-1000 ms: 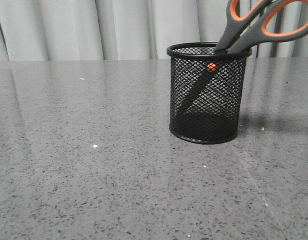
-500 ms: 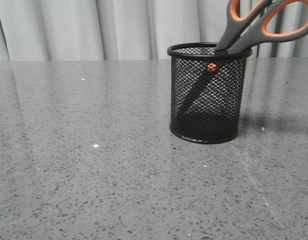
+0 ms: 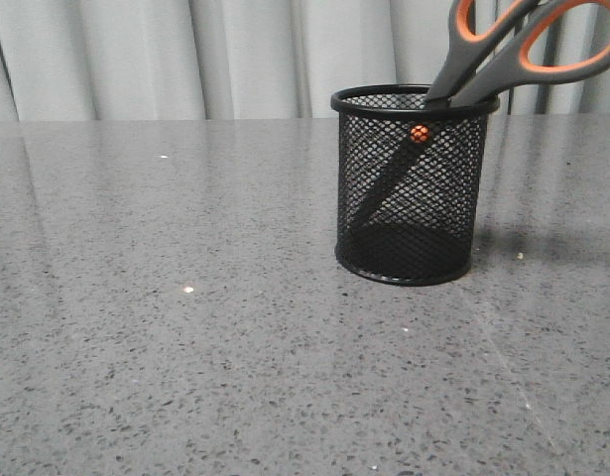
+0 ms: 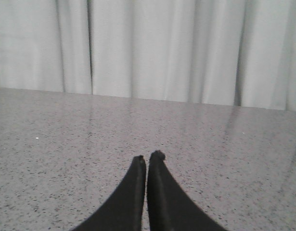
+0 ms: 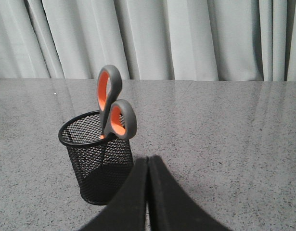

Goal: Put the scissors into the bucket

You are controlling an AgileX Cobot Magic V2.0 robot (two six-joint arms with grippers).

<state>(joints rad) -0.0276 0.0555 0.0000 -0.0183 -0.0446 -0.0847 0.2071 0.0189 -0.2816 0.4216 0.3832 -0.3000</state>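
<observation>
Only the left gripper is shifting since a second ago: the scissors (image 3: pixel 503 50) are leaning blades-down inside the bucket (image 3: pixel 412 183), handles pointing toward two o'clock. The left gripper (image 4: pixel 148 156) and right gripper (image 5: pixel 148 158) are staying closed, empty. The task is looking done.

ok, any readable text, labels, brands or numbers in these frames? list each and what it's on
None: no text, label, brand, number or sign can be read in any view.
Scissors: no print shows on the handles or blades.
Cup: plain black mesh, no label.
Table and curtain: no markings.
Left gripper and right gripper: plain black fingers, nothing printed.
</observation>
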